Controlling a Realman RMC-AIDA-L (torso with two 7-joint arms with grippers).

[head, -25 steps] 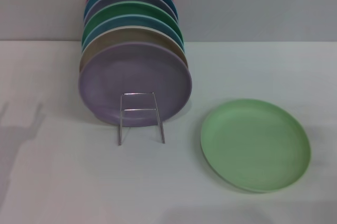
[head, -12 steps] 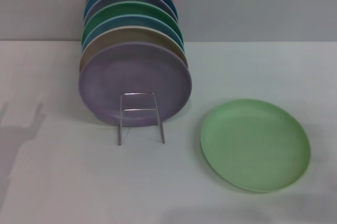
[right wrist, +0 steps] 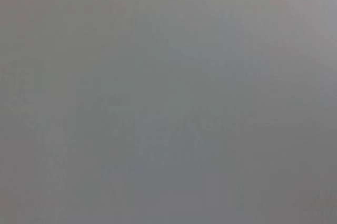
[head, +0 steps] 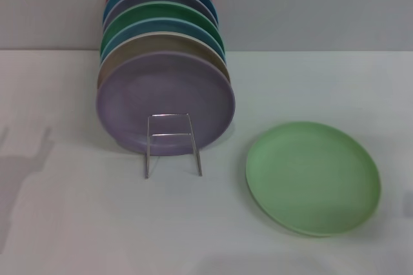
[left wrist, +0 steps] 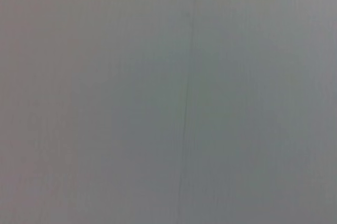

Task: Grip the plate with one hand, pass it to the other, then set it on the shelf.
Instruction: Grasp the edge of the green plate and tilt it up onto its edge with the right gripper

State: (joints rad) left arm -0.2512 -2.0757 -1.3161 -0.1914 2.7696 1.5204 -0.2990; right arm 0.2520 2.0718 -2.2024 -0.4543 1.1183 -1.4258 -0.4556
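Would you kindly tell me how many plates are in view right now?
8: seven stand in the rack, lilac plate frontmost; the light green plate lies flat on the table to its right. More may be hidden.

The plain white table point(head: 77, 223) carries a flat pastel-green round plate point(head: 313, 177) and a thin silver wire rack point(head: 171, 144).

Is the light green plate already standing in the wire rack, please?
No, the light green plate lies flat on the table, apart from the wire rack.
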